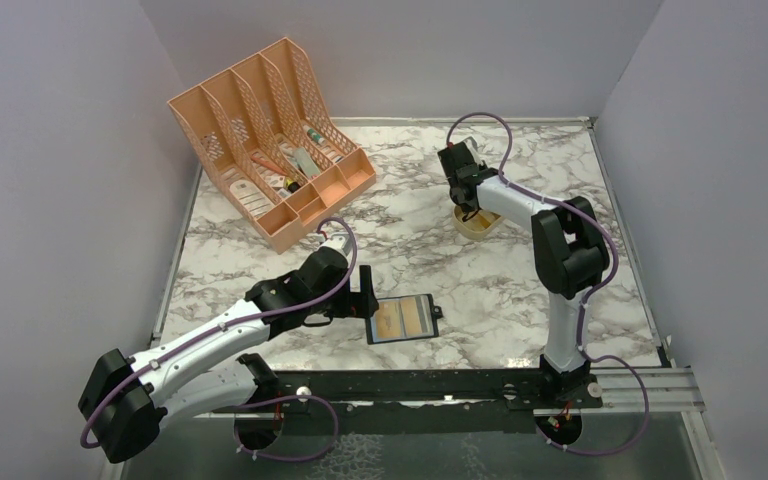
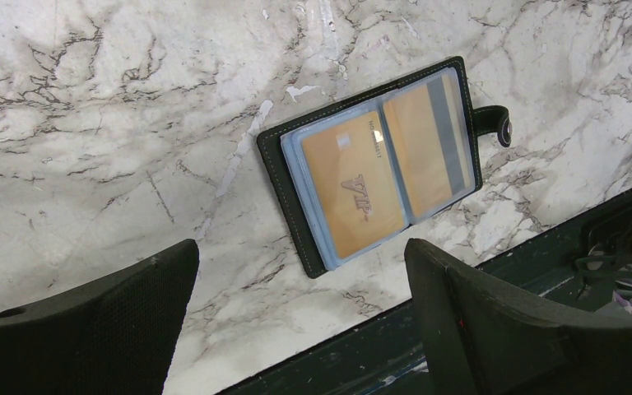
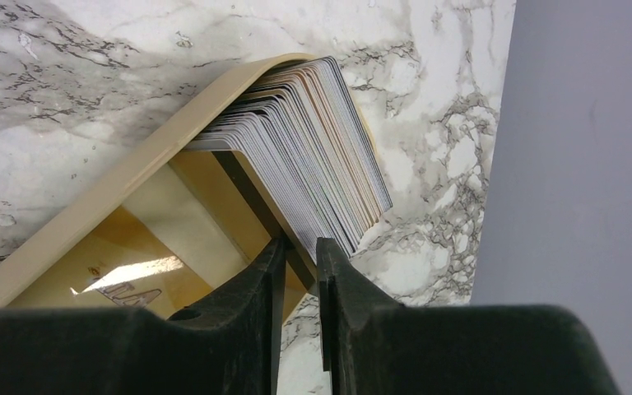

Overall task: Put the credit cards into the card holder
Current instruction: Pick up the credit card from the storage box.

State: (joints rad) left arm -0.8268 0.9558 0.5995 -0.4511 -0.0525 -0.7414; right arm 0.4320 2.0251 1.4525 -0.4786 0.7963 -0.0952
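**Credit cards (image 3: 313,148): stiff, slick, pinch one edge**

Packed upright in a gold tin (image 3: 90,206), well apart from the open card holder (image 2: 378,164). Right end effector (image 3: 300,255) nearly clenched at their corner, hold uncertain; left end effector (image 2: 300,247) splayed empty above that holder.

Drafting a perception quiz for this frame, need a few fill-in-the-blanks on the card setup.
1. The card holder lies ___ on the table.
2. Both credit cards in its sleeves are ___.
3. The stack of cards in the gold tin sits at the gripper of the ___ arm.
Missing words: open; orange; right.
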